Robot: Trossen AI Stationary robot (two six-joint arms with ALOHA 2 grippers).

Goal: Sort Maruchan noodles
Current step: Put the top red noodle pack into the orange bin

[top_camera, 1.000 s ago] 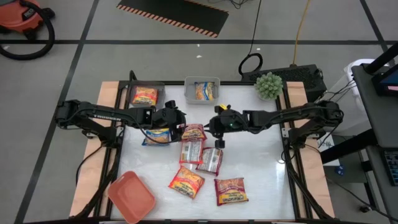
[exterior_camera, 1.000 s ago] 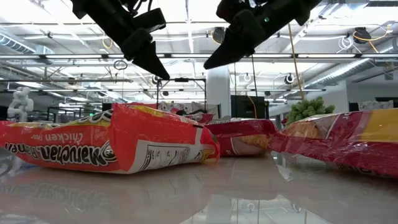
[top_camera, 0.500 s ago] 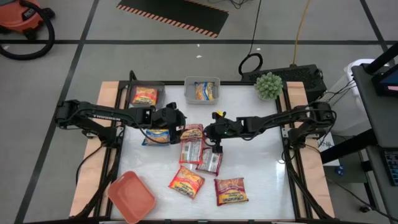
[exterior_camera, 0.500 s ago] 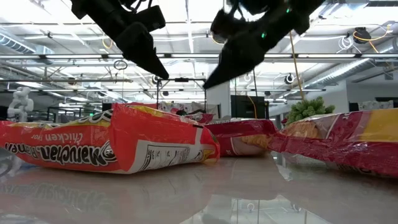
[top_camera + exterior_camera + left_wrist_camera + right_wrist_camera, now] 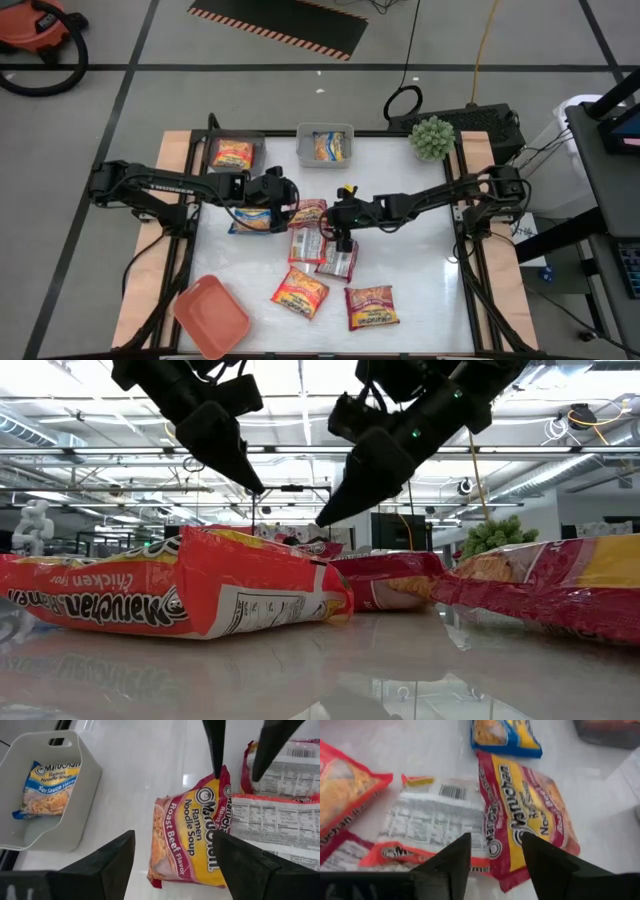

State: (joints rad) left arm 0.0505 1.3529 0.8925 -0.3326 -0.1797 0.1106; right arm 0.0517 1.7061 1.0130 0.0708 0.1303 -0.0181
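Several Maruchan packets lie flat on the white table. A red-and-yellow roast beef packet (image 5: 311, 211) lies at the middle, a silvery packet (image 5: 304, 242) with its printed back up beside it, and a blue packet (image 5: 250, 219) under my left arm. My left gripper (image 5: 175, 870) is open and empty, hovering over the roast beef packet (image 5: 190, 840) near its left end. My right gripper (image 5: 495, 865) is open, low over the same packet (image 5: 525, 820). It points down at the packet's right end, and its fingers (image 5: 216, 750) also show in the left wrist view. My right gripper has one fingertip (image 5: 218, 770) at the roast beef packet's end edge (image 5: 224, 776), coming from above and pointing down. I cannot tell whether it touches. The packet lies flat on the table.
A dark bin (image 5: 235, 153) with an orange packet and a pale bin (image 5: 325, 145) with a blue-yellow packet stand at the far edge. A salmon-red bin (image 5: 212, 317) sits at the near left. More packets (image 5: 300, 292) (image 5: 370, 305) lie near the front. A green plant (image 5: 432, 137) stands at the far right.
My right gripper has gone a little toward the table's near edge and come down, from above the table's middle to just over the roast beef packet. The packets have kept their places.
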